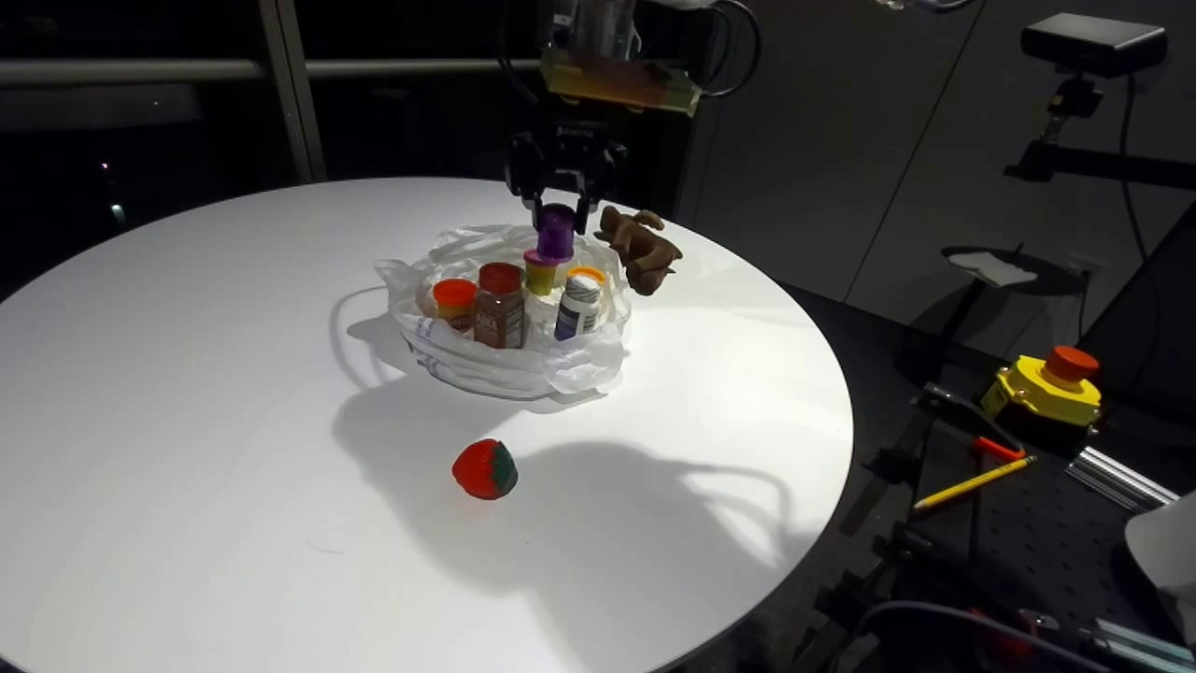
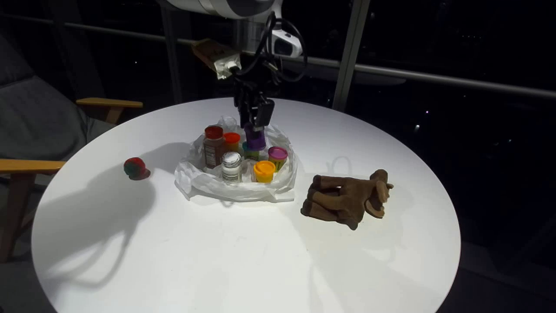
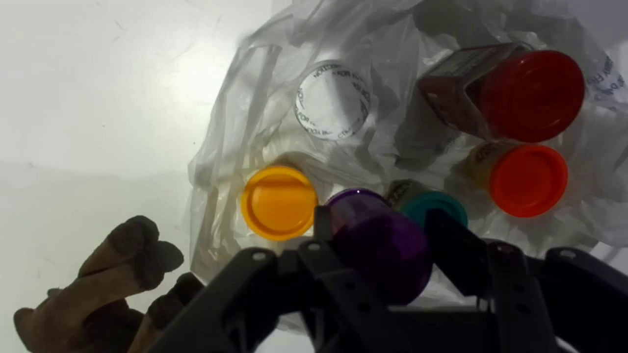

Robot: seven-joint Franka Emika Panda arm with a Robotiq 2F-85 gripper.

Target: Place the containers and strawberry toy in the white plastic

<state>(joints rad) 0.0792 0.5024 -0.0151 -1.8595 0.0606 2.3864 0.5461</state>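
Observation:
A white plastic bag (image 1: 467, 360) lies spread like a shallow nest on the round table. It holds a red-lidded spice jar (image 2: 213, 148), a white-capped bottle (image 3: 333, 100) and several small tubs: orange-lidded (image 1: 455, 294), yellow-lidded (image 2: 264, 171), pink-lidded (image 2: 278, 156), teal-lidded (image 3: 431, 206). My gripper (image 3: 379, 220) points down over the bag, its fingers closed on both sides of a purple container (image 1: 557, 234), which it holds among the tubs; whether its lower end touches anything is unclear. The red strawberry toy (image 1: 484, 469) lies on the table outside the bag, also in an exterior view (image 2: 134, 167).
A brown moose toy (image 2: 347, 198) lies on the table beside the bag; it also shows in the wrist view (image 3: 98, 294). A grey chair (image 2: 43, 108) stands by the table edge. A yellow emergency stop (image 1: 1046, 393) sits on a dark side bench.

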